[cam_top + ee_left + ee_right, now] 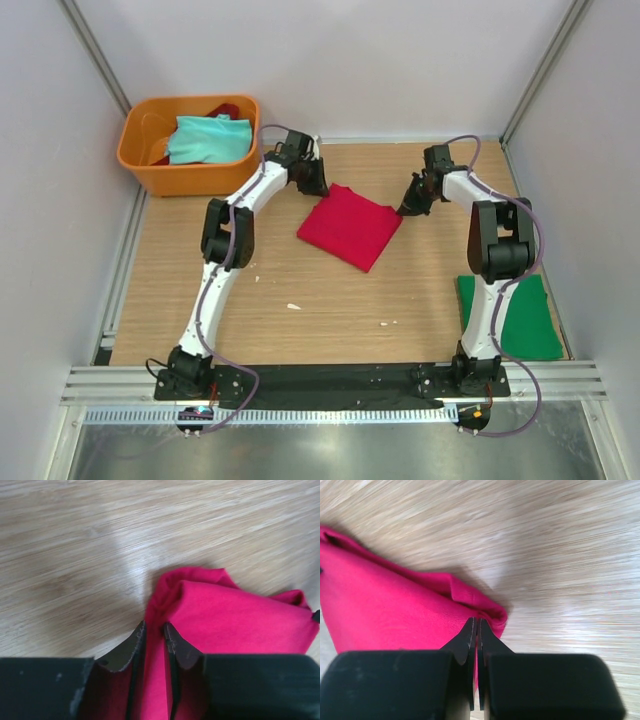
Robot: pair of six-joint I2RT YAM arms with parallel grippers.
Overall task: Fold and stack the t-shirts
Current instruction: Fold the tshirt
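Red t-shirt point(350, 228): R end effector point(477, 621) clamped on corner, L end effector point(154, 626) slightly apart.

The bright red soft cloth t-shirt point(350, 227) is one plain colour with no print, and it reads pinker in the wrist views. The flat dark green cloth t-shirt point(510, 318) is equally plain. So is the crumpled pale teal cloth t-shirt point(208, 138) in the orange plastic tub point(135, 152), beside a scrap of red cloth point(228, 108). The wooden table point(300, 290) is light brown with fine streaky grain. The left arm point(200, 305) and right arm point(483, 310) have white links, black joints and purple cables point(535, 240). The left gripper point(154, 630) and right gripper point(476, 622) are black, as is the base plate point(330, 375). The walls point(350, 60) are pale grey.
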